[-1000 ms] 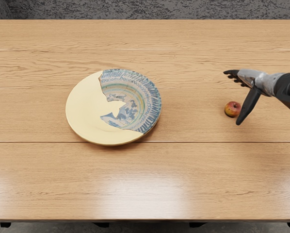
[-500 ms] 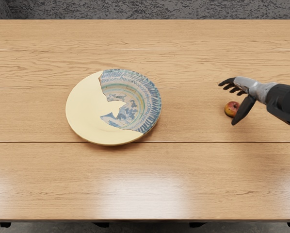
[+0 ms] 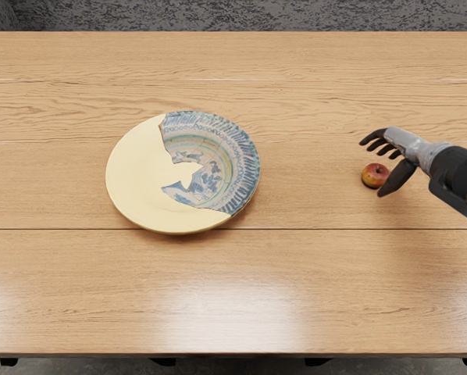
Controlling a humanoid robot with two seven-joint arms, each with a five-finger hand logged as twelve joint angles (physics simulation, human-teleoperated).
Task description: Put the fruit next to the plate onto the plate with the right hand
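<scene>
Here's your right hand point(image 3: 404, 150), its arm entering from the right edge of the table point(image 3: 233, 297), and it sits right at the fruit point(image 3: 375, 175), a small red-and-yellow piece lying on the bare wood. That fruit is well apart from the plate point(image 3: 140, 183), which lies flat near the middle of the table, cream on its left side and blue-patterned on its right. So the fruit is not yet where you want it. Look at how the hand is set. The fingers point(image 3: 376, 142) are spread and arched over the far side of the fruit, the thumb point(image 3: 396, 178) drops down on its right and near side, and the fruit sits in the gap between them. By the look of it that shape is a bracket for a pinch, with the palm turned toward the plate so a lift could carry straight left. The hand is loose and wide and grasps nothing. The thumb tip is just beside the fruit, but you can't tell from this angle whether it actually touches. The fruit looks round and small, so I'd judge it could roll off if one side closes first. The left arm doesn't show at all.
</scene>
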